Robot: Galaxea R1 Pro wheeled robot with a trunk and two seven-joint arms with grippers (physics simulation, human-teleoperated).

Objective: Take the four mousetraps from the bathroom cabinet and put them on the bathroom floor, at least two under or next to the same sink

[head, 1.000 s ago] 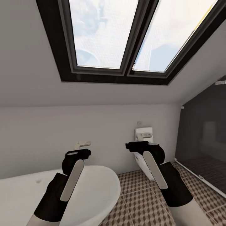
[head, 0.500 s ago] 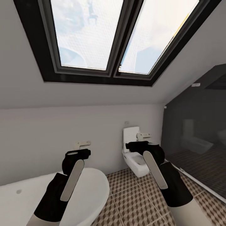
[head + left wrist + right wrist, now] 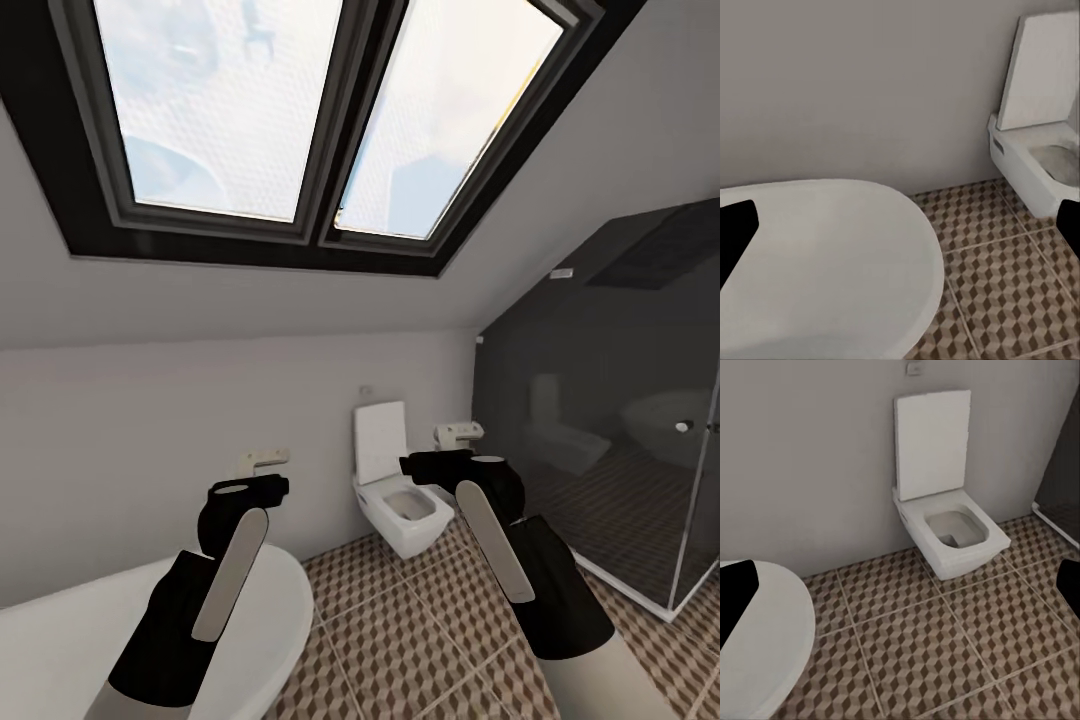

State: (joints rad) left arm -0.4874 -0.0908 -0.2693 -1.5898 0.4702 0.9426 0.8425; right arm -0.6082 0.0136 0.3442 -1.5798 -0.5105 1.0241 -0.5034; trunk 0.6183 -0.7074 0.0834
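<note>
The mousetraps and the cabinet are out of view. The bathtub (image 3: 120,630), a glossy white tub with a broad rounded rim, sits low at the left, just below my left gripper (image 3: 264,461). The left wrist view looks down on the bathtub (image 3: 817,255), and my left gripper (image 3: 900,225) is open and holds nothing. My right gripper (image 3: 459,432) is raised over the bathroom floor (image 3: 420,630) of cube-patterned tiles. The right wrist view shows the right gripper (image 3: 900,592) open and empty above the floor (image 3: 922,645).
A white toilet (image 3: 395,490) with its lid up stands against the grey wall ahead. A smoked-glass shower enclosure (image 3: 620,440) closes off the right side. A black-framed skylight (image 3: 300,110) sits in the sloped ceiling above. Tiled floor runs between the bathtub and the toilet.
The whole view has swung to the right: the bathtub and toilet slid left in the picture and more of the glass enclosure appeared. Both arms keep the same pose.
</note>
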